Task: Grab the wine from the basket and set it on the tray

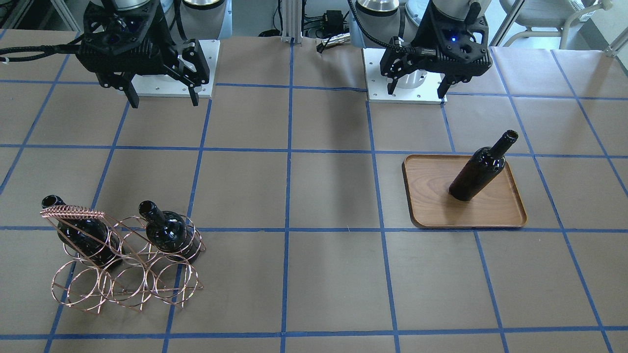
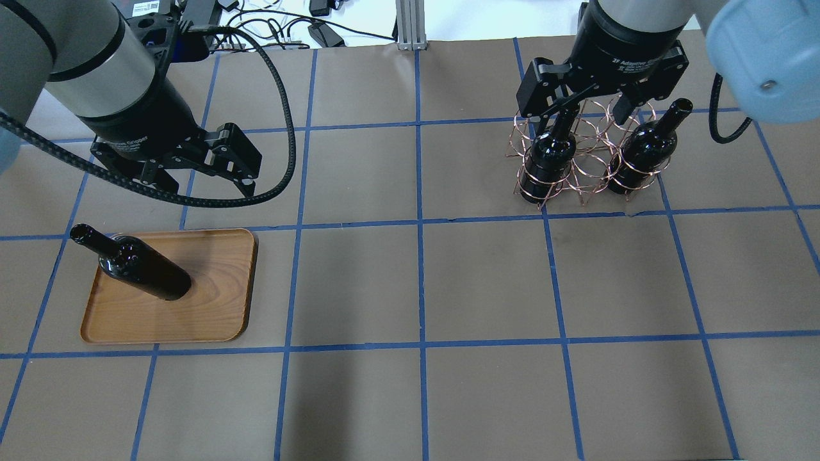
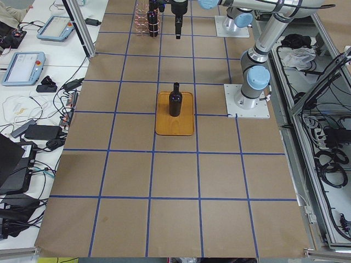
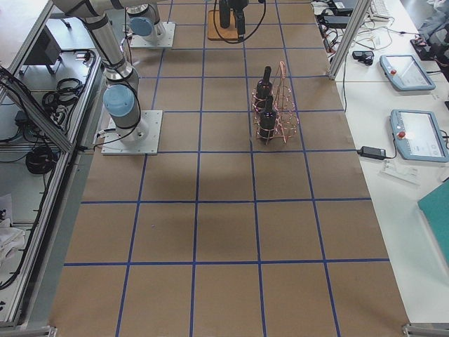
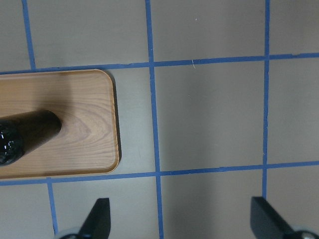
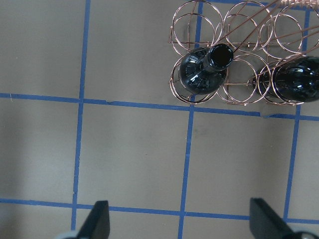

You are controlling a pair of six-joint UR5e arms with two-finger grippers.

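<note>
One black wine bottle [image 2: 138,266] stands upright on the brown wooden tray [image 2: 211,301]; it also shows in the left wrist view [image 5: 25,137]. Two more bottles [image 2: 548,160] [image 2: 644,153] stand in rings of the copper wire basket [image 2: 586,169]. My left gripper [image 2: 198,186] is open and empty, raised beside the tray's inner end, apart from the bottle. My right gripper [image 2: 576,109] is open and empty, high on the robot's side of the basket; its wrist view shows one bottle's mouth [image 6: 202,74] ahead of the fingers.
The table is brown paper marked with a blue tape grid [image 2: 419,224]. Both arm bases [image 1: 407,83] sit at the robot's edge. Cables and teach pendants [image 4: 414,133] lie off the table on the operators' side.
</note>
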